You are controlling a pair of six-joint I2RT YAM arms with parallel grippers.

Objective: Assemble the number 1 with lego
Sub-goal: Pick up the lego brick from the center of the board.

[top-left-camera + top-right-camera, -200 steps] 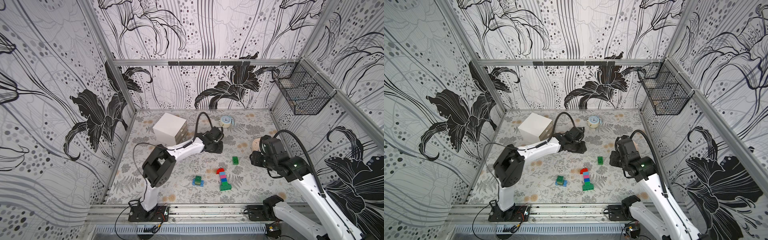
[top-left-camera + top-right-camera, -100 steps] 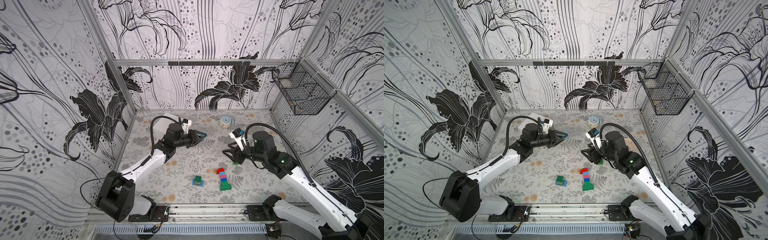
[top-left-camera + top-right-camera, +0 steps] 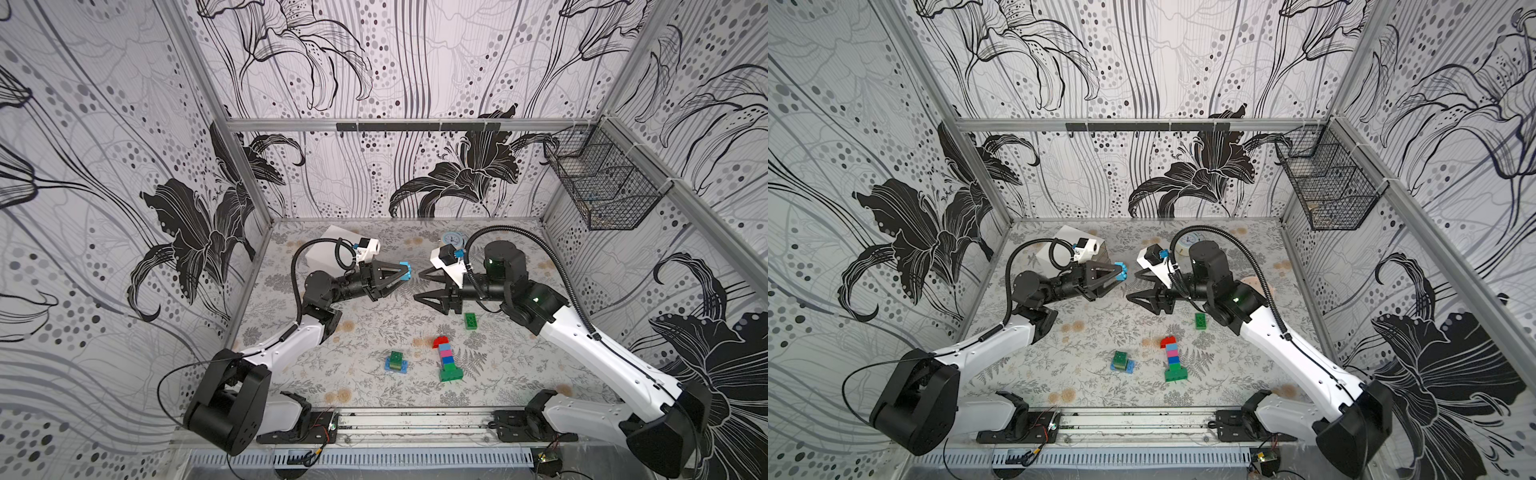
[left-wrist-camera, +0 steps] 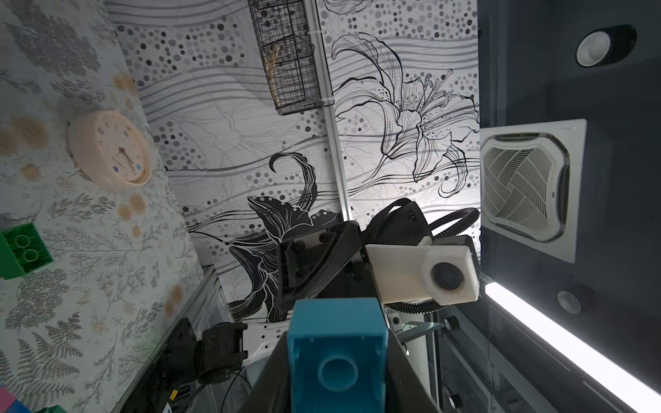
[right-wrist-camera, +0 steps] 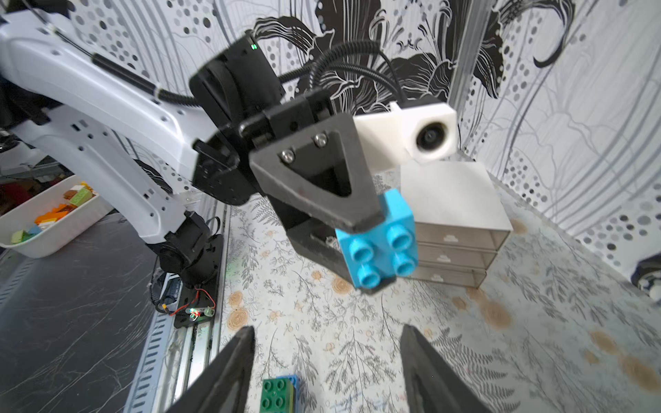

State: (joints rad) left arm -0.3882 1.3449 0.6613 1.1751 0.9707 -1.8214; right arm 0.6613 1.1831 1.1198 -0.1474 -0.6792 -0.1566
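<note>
My left gripper is shut on a light blue lego brick, held in the air above the back middle of the table. The brick's studs face my right gripper, which is open and empty a short gap away. In the left wrist view the brick's hollow underside shows between the jaws. Near the front lies a column of lego: red, light blue, pink, blue, then green. A green brick on a blue one sits left of it. A loose green brick lies under my right arm.
A white drawer box stands at the back left, behind my left wrist. A small blue clock is at the back and a pink clock lies near the right wall. A wire basket hangs on that wall.
Both arms have swung up from the table and now face each other in mid-air. The left one carries the light blue brick toward the right gripper, whose jaws have spread wider.
</note>
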